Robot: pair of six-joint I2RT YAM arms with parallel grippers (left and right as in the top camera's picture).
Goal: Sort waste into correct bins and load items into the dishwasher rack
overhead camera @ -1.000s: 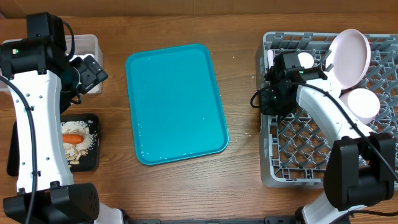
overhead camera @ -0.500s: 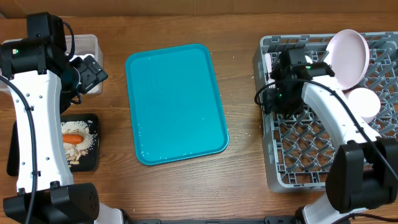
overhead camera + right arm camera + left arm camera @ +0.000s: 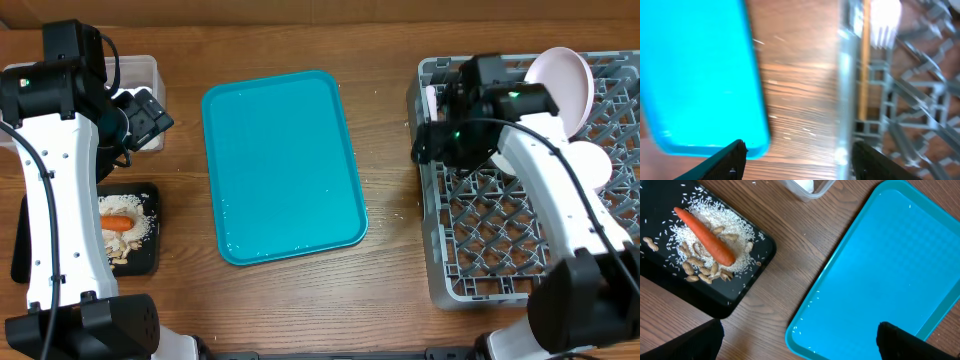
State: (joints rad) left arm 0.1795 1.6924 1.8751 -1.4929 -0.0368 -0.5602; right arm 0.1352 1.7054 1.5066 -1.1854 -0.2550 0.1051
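The left gripper (image 3: 799, 330) is hanging over the table (image 3: 390, 290), above the gap between the black tray (image 3: 745, 287) and the teal tray (image 3: 875, 265). Its fingers (image 3: 695, 342) are standing wide apart with nothing between them. On the black tray the carrot (image 3: 705, 236) is lying slantwise across a bed of scraps (image 3: 700, 265), rice and peanuts by the look of them, and stray grains are dotting the rest of that tray. Just beyond it, at the far left of the table, the tub (image 3: 150, 68) is sitting. Something white is showing in its near corner, cropped too much for me to tell what. The teal tray is lying flat in the middle of the table, well apart from the rack (image 3: 500, 250) on the right.

The right gripper (image 3: 799, 147) is hovering over the rack's left rim, toward its far corner. Its fingers (image 3: 727, 160) are parted and gripping nothing, though its wrist view is coming through blurred. The fork (image 3: 886, 22) is lying in the rack just inside that rim, beyond the fingers and clear of them. At the rack's far right the plate (image 3: 560, 88) is leaning tilted among the pegs. A bowl (image 3: 588, 165) is sitting just near of it at the right edge. I cannot tell whether the two are touching.
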